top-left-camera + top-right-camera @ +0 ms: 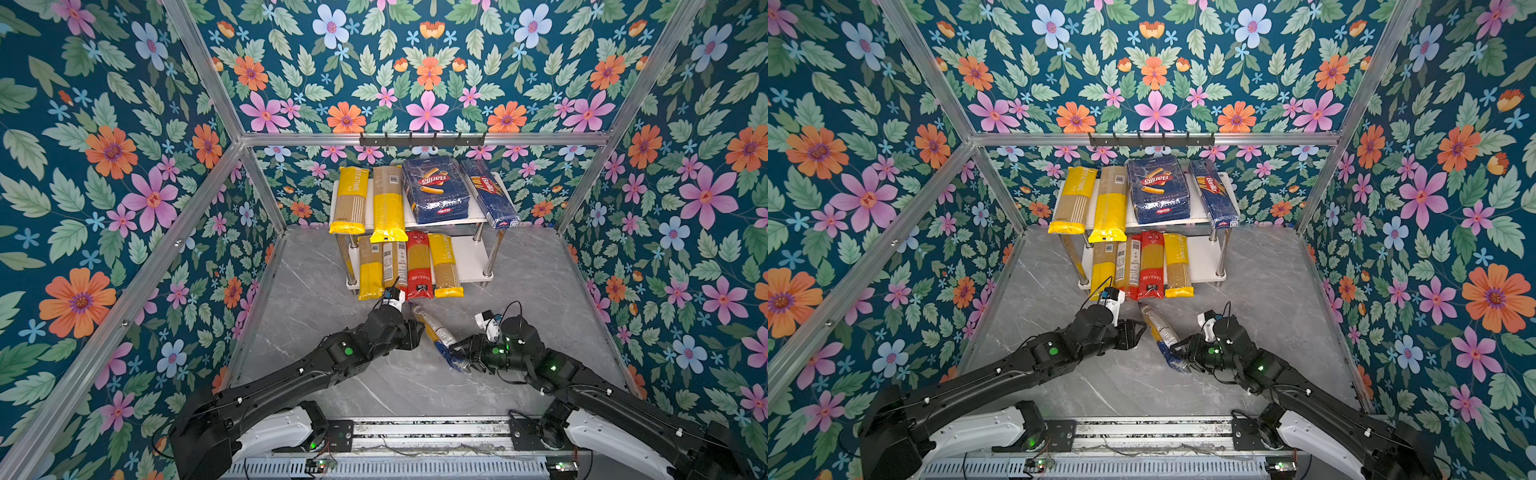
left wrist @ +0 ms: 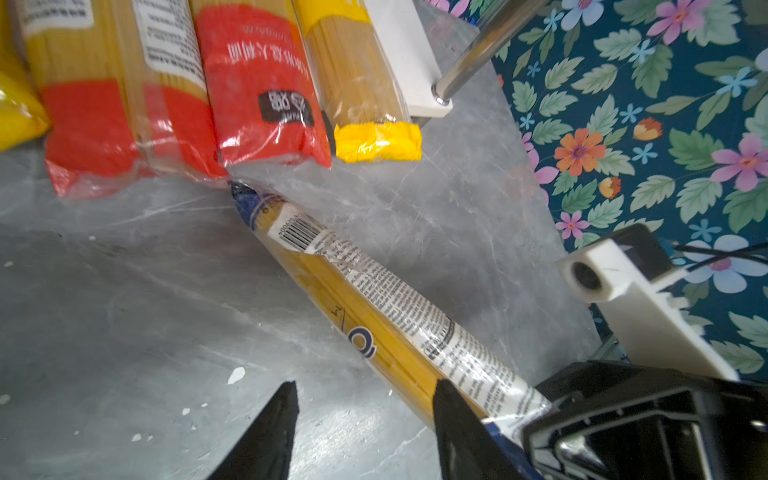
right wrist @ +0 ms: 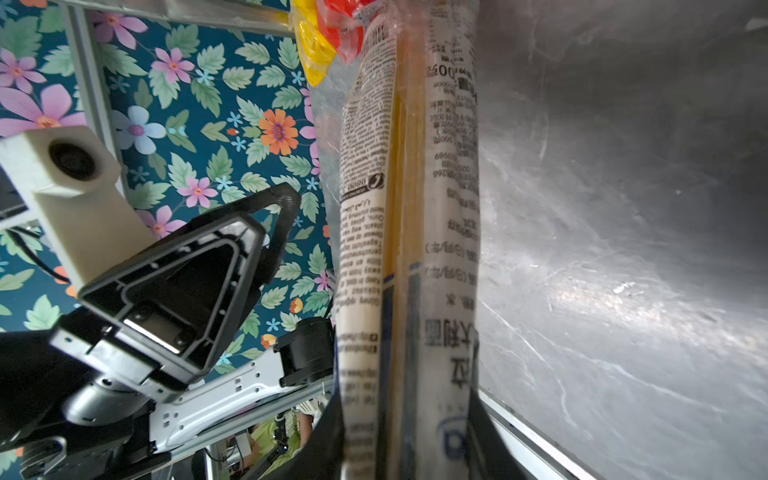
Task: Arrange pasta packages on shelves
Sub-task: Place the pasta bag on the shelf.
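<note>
The two-tier rack (image 1: 490,183) stands at the back of the grey marble worktop (image 1: 536,291), under the black hook rail (image 1: 422,140). On its upper board lie two yellow spaghetti bags (image 1: 351,199), the wide dark-blue Barilla rigatoni bag (image 1: 436,189) and the long blue Barilla spaghetti pack (image 1: 490,193), all but the rigatoni bag overhanging the front edge. On the lower board four long packs lie side by side: a yellow one (image 1: 370,270), a clear one with a red end (image 1: 392,262), a red spaghetti bag (image 1: 417,266) and another yellow one (image 1: 444,266).

The ninth pack, a clear-blue spaghetti bag (image 1: 434,328), is held slanted above the worktop in front of the rack, its far tip close to the red bag's end. The right gripper (image 1: 461,357) has its fingers clenched on the bag's near, blue end, as the right wrist view shows (image 3: 407,415).

The left gripper (image 2: 365,419) sits just beside the same bag, its fingers (image 2: 266,432) parted; one finger seems to touch the bag's side, though contact is hard to judge, and the bag is not between them.
</note>
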{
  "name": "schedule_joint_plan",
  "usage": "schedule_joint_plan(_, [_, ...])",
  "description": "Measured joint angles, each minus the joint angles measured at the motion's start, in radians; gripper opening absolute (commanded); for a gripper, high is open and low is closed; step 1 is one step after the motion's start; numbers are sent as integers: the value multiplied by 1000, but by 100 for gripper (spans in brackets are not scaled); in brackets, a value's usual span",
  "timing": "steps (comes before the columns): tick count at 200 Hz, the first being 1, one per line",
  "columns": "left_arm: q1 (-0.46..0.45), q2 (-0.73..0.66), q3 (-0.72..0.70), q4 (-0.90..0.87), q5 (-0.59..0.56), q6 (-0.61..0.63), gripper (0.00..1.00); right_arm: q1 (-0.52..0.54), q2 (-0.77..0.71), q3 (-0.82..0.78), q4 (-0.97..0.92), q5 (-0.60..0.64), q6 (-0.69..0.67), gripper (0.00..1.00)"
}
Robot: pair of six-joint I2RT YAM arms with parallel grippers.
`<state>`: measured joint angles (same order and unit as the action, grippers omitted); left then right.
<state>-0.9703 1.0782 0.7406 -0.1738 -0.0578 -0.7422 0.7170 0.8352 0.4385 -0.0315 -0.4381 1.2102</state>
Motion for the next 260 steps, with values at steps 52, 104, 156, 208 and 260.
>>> schedule_joint_plan(52, [0,-34,39,-116,-53,21,55,-26,-20,11,4,-33,28,0])
schedule_joint_plan(104, [0,-71,72,-172,-91,27,54,-44,-72,73,-27,-65,34,0])
schedule_joint_plan(156, [0,-52,112,-193,-112,36,54,-210,-79,107,-44,-156,26,0])
schedule_joint_plan(208, [1,28,207,-194,-125,69,54,-399,56,232,-30,-277,-21,0])
schedule_joint_plan(260, [7,90,305,-208,-153,138,54,-439,323,411,-81,-209,-258,0])
